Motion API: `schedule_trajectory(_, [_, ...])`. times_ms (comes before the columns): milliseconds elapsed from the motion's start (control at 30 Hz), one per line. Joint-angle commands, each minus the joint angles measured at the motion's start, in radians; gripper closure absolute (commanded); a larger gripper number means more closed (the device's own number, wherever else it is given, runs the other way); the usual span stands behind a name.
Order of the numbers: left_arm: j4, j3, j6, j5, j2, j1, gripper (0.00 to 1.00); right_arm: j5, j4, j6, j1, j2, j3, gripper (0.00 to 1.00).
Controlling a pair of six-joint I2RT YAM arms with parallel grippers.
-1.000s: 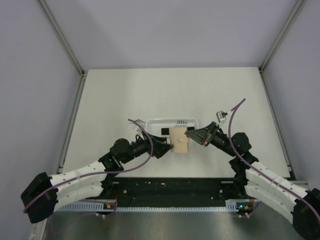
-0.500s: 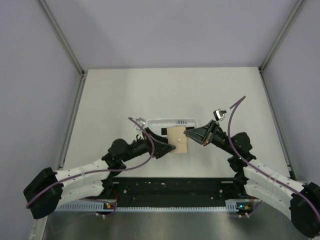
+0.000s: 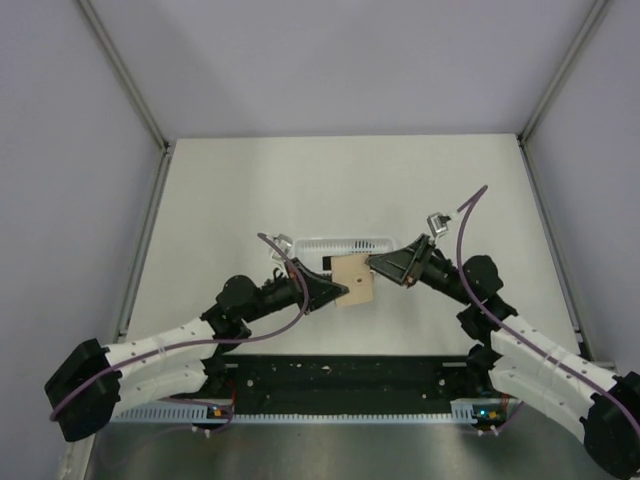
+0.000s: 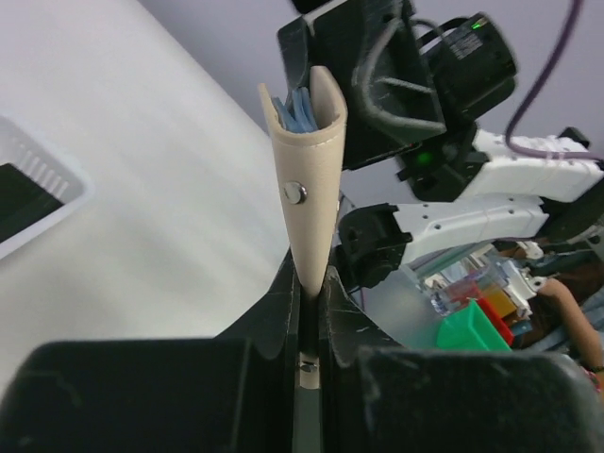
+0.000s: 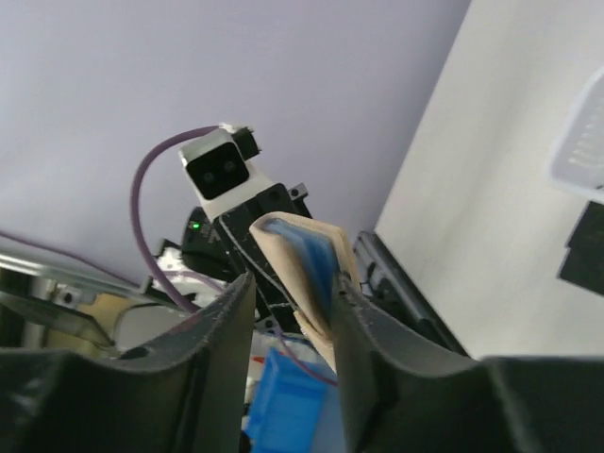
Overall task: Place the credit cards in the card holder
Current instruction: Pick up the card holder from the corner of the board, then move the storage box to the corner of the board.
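One tan card holder (image 3: pixel 356 281) hangs in the air between the two arms, over the near rim of the basket (image 3: pixel 350 243) and tilted a little. It is a flat, squarish pouch of smooth, leather-like stuff with a single small metal stud (image 4: pixel 296 192) on its face. Its upper end gapes open, and thin blue layers show inside the mouth.

The left gripper (image 3: pixel 341 293) has its jaws pinched tight on the holder's lower edge, so the pouch stands up out of the fingers. The right gripper (image 3: pixel 374 263) reaches in from the other side. Its jaws are partly apart around the holder's open end, with a gap on one side.

The credit cards (image 3: pixel 322 264) lie in the one basket as a flat black patch across its middle. From above, the holder and the left fingers cover part of the basket, so I cannot count the cards. The right wrist view shows two black edges there.

The basket is long, white plastic with slotted walls, and rests on the plain white table (image 3: pixel 300 180). Two purple cables loop off the arms.
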Motion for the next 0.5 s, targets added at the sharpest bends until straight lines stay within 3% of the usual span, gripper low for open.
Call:
schedule_trajectory(0, [-0.223,0.077,0.117,-0.127,-0.101,0.001,1.0,0.116,-0.487,-0.338,-0.006,-0.081,0.208,0.53])
schedule_trajectory(67, [-0.373,0.1,0.162,-0.235,-0.144,0.003,1.0,0.214,-0.688,-0.445,-0.006,-0.091,0.284,0.48])
schedule_trajectory(200, [-0.608,0.151,0.245,-0.435,-0.169,0.006,1.0,0.391,-1.015,-0.56,-0.006,-0.017,0.415,0.5])
schedule_trajectory(333, [-0.711,0.174,0.291,-0.486,-0.124,0.024,1.0,0.462,-1.137,-0.631,-0.004,0.132,0.456,0.71])
schedule_trajectory(467, [-0.685,0.137,0.28,-0.445,-0.087,0.037,1.0,0.465,-1.138,-0.656,0.064,0.264,0.467,0.99])
